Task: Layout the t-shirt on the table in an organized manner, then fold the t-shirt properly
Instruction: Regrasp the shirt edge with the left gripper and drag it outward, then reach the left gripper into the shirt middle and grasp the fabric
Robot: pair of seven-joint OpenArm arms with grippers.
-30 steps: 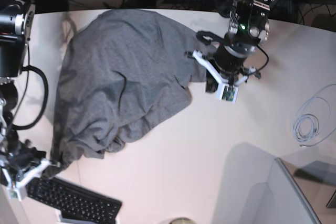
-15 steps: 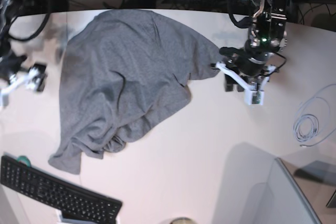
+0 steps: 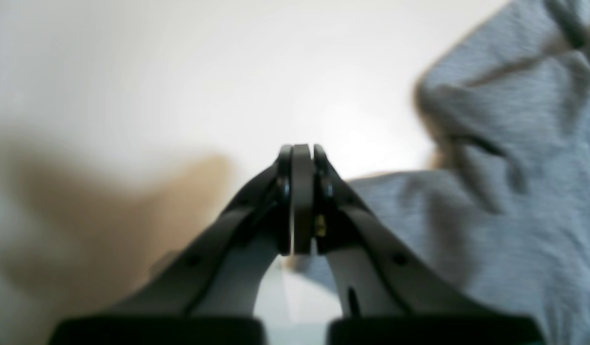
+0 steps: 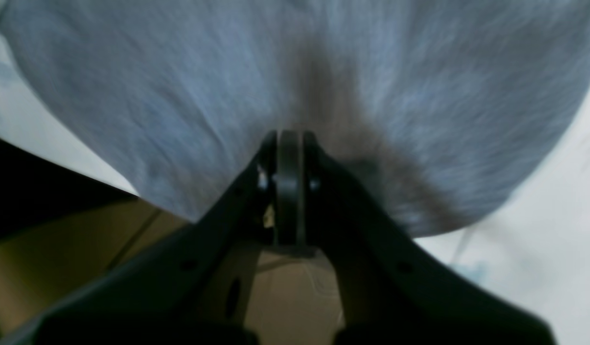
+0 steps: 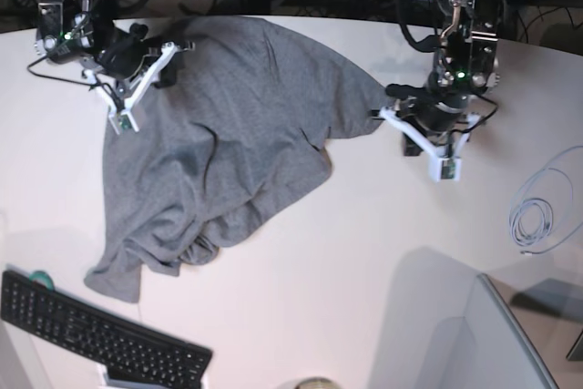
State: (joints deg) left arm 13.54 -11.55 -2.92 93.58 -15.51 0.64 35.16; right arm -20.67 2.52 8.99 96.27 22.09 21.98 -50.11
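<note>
Reaching over the grey t-shirt [image 5: 219, 143] at upper left of the bench [image 5: 364, 252], right gripper [image 5: 127, 102] now closed, previously off left, left gripper [image 5: 387, 116] closed beside the sleeve.

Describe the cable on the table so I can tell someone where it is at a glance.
Start at the white table and follow its edge on the left gripper's side, past the grey t-shirt. The cable lies there as a thin pale loose coil, alone on bare tabletop, touching neither shirt nor arm.

Black keyboard [image 5: 100, 339] at the near left corner, coiled pale cable [image 5: 533, 216] far right.
</note>
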